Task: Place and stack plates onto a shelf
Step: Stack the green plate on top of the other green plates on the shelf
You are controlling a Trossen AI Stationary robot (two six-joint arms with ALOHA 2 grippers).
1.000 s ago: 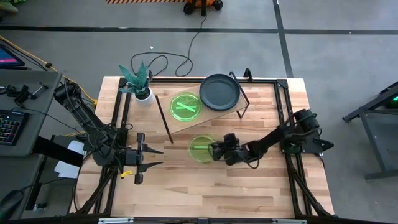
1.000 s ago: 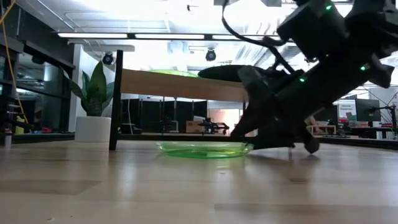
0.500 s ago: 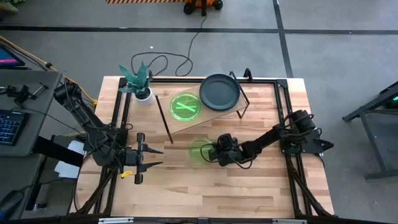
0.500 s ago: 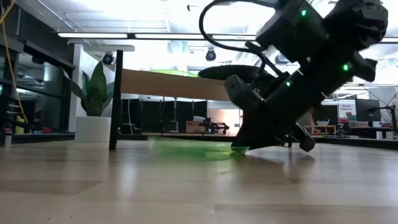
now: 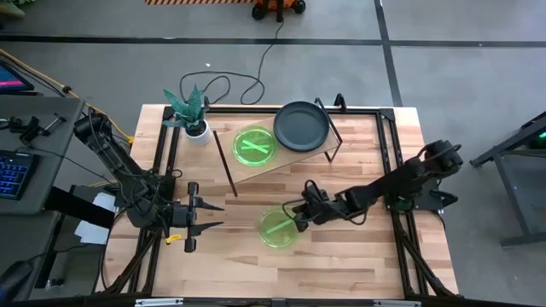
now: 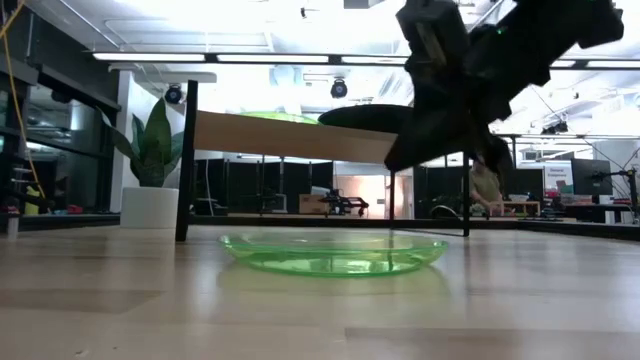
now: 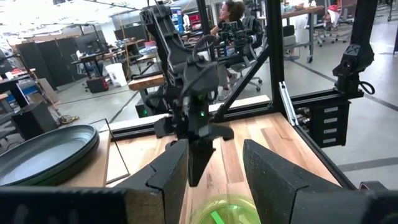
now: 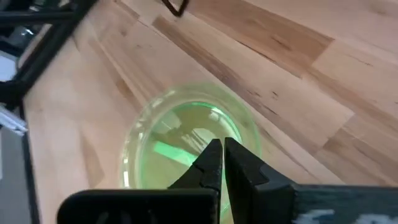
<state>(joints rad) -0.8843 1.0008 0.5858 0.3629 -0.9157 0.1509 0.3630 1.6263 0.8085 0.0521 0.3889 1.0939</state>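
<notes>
One translucent green plate (image 5: 279, 228) (image 6: 335, 254) lies flat on the tabletop, in front of the shelf. My right gripper (image 5: 299, 217) (image 8: 222, 152) is shut and empty. It hangs above the plate's right rim, well clear of it in the low view (image 6: 400, 160). The shelf (image 5: 294, 159) (image 6: 290, 135) carries a second green plate (image 5: 255, 145) and a dark plate (image 5: 300, 126) (image 6: 365, 114) side by side. My left gripper (image 5: 213, 216) (image 7: 217, 177) waits open at the table's left side, holding nothing.
A white pot with a green plant (image 5: 193, 119) (image 6: 150, 170) stands at the far left corner beside the shelf. Black frame rails (image 5: 388, 162) run along the table's sides. Bare tabletop lies near the front edge (image 5: 281, 273).
My right gripper has shut at the green plate's right rim without keeping hold of it, and has risen off the table. The plate has slid toward the near edge and lies flat and free.
</notes>
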